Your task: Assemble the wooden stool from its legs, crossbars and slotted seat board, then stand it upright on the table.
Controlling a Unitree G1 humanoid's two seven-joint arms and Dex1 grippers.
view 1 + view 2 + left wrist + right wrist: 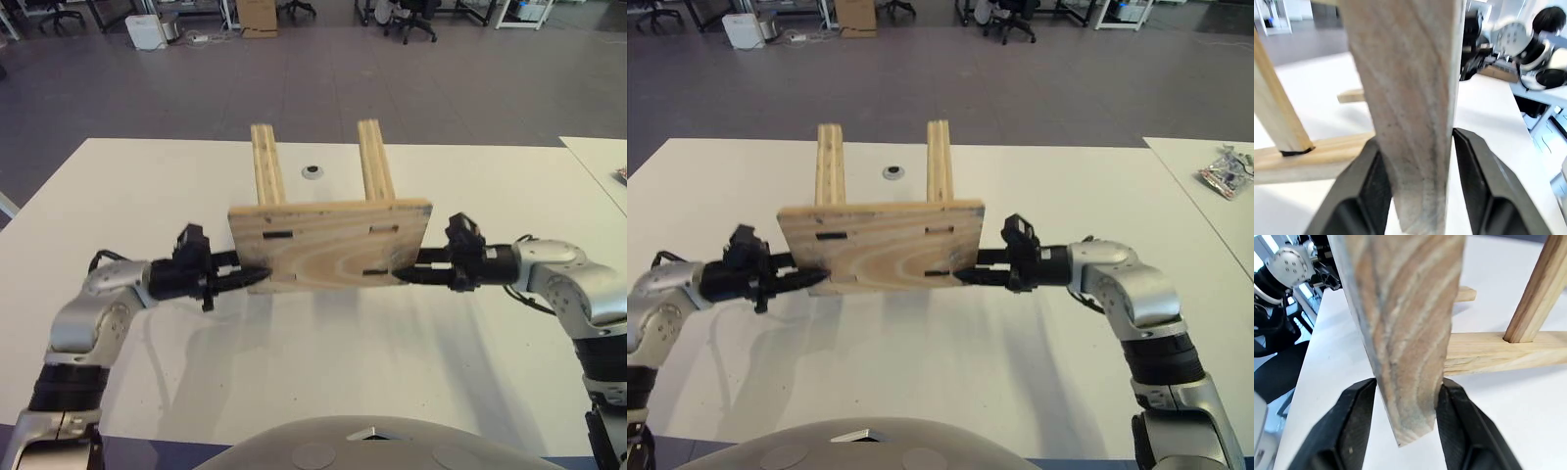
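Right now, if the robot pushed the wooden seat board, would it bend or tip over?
Probably stiff: the seat board is thick wood, flat though pinched at both sides. It could tip, being on edge, though the legs behind may brace it. Bare grain likely isn't slippery.

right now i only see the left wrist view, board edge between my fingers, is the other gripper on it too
observer: yes, the right gripper pinches the seat board's opposite edge, low down.
operator: what's behind the board
observer: the left leg and right leg show above its top edge, pointing away from the robot.
operator: which face is toward me
observer: the flat face with the slots, so the whole thing lies on its side, not yet upright.
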